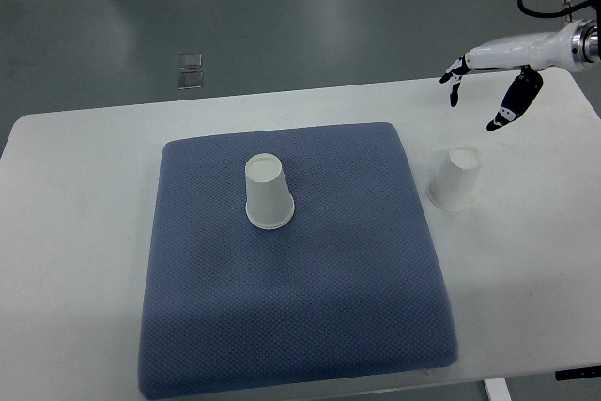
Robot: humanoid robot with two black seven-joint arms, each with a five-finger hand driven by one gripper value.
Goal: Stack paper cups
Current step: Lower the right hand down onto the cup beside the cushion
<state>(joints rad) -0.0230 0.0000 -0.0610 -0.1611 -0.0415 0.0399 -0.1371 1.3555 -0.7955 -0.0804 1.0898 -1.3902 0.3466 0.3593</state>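
Overhead, a white rectangular bench (75, 232) fills most of the top view, with a grey-green floor (329, 16) beyond its far edge. On the bench lies a large blue-grey square cushion pad with a fine dotted weave (282, 316), covering the middle of the surface. Near the pad's centre, slightly toward 11 o'clock, stands a white paper cup turned upside down (268, 193) — its wider rim rests on the fabric and its narrower base faces up. At about 3 o'clock from that cup, just off the pad's right edge and on the bare bench, stands a second white paper cup, also inverted (455, 178); the two cups are well apart and neither is touched. The right hand, white with black finger segments (495, 73), comes in from the upper right of the picture, at roughly 1 o'clock from the second cup, and hovers above the bench's far right corner area. Its fingers (454, 82) are spread and slack, pointing downward and to the left, with the thumb hanging apart from the others — they hold nothing. A black cable (540, 2) loops above the white forearm near the picture's right edge. On the floor, at about 11 o'clock from the pad, sit two small pale square floor plates (192, 70), and a brown object shows at the top edge near 11 o'clock, too cut off to identify.
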